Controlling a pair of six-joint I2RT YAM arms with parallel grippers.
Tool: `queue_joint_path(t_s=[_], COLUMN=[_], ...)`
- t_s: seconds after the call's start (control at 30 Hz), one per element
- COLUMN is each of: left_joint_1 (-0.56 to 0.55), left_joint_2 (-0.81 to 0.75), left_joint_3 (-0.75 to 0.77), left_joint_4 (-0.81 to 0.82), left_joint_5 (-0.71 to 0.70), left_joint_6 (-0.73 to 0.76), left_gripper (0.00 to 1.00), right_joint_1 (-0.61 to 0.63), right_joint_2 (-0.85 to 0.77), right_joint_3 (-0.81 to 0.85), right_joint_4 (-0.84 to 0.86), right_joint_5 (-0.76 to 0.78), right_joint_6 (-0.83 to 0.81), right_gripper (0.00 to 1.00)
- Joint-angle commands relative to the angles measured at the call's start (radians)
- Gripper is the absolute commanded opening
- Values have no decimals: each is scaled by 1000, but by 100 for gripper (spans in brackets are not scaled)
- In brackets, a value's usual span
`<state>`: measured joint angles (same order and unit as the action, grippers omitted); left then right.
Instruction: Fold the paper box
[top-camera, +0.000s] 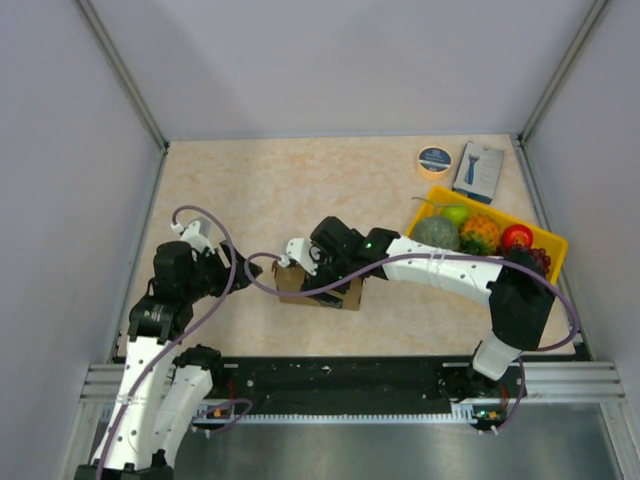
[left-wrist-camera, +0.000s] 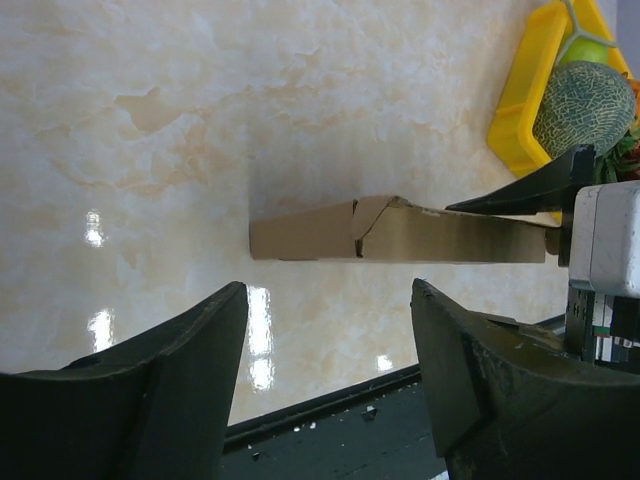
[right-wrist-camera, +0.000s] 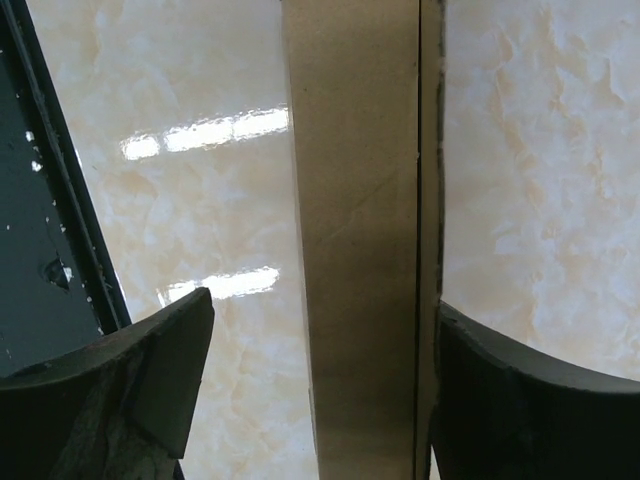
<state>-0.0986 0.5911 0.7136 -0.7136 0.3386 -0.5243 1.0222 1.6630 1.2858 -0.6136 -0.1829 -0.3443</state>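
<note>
The paper box (top-camera: 345, 297) is a low brown carton lying on the beige table, mostly covered by my right arm in the top view. In the left wrist view the paper box (left-wrist-camera: 400, 236) shows a long side with a tucked flap at its top edge. My left gripper (left-wrist-camera: 330, 335) is open and empty, a short way off that side of the box. My right gripper (right-wrist-camera: 325, 350) hangs over the paper box (right-wrist-camera: 360, 250) with its jaws open astride it. The right finger (right-wrist-camera: 520, 400) is at the box's edge, and the left finger (right-wrist-camera: 150, 380) stands clear of it.
A yellow tray (top-camera: 552, 243) of fruit, with a green melon (top-camera: 436, 232), stands at the right. A tape roll (top-camera: 434, 160) and a small blue-and-white box (top-camera: 478, 170) lie behind it. A black rail (left-wrist-camera: 350, 420) runs along the near table edge.
</note>
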Motion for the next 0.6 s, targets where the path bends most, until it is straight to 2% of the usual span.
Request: queue_joint_path(t_s=[0.0,0.1,0.27,0.33,0.43,0.47,0.57], left_joint_1=[5,4,-21,-51,-120,-134,-171], left_joint_2=[19,32,117,154,217,226,227], left_joint_3=[7,3,20,23,35,29,11], left_joint_4=[63,97,158,172,207,224,310], left_joint_5=[42,60,93,83,10,8,5], left_joint_6=[26,37,70,87,148,162,185], left_gripper=[68,64,49,47,47,48,49], right_joint_1=[-27,-34,-39,-40,-42,-42,-45], right_joint_2=[-6,-6,-2,1,-2,-2,-5], right_joint_3=[47,47,50,50,49,49,47], right_joint_4=[-25,-23,-20,-18,-20,-18,-20], right_joint_5=[-35,-55,-53,-53,-61,-61,-67], right_joint_6=[11,16,7,5,-2,-7,-9], right_gripper=[78,78,73,70,61,56,48])
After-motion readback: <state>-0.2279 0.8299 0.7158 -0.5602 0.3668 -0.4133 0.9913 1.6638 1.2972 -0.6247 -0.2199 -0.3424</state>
